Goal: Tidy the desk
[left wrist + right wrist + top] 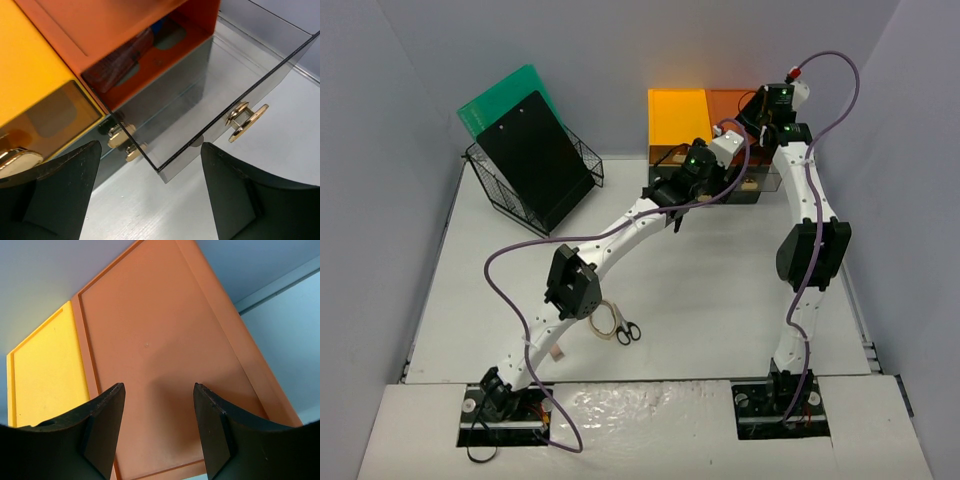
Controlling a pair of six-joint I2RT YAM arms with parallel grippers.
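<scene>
From above, your desk [710, 290] lies beneath both arms, which reach the drawer unit [680, 120] at its back. Left wrist: left gripper [150, 147] gapes empty, bare desk between its fingers, open drawer [215, 85] just ahead. Right wrist: right gripper [159, 387] parted, empty, over the unit's orange top [165, 330].

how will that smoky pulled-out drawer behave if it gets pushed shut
The drawer looks like rigid smoked plastic, so it should probably slide rather than flex. It seems to hold things towards the back, so likely heavier than when empty. Its glossy front may be slippery; the gold handle offers surer contact.
</scene>
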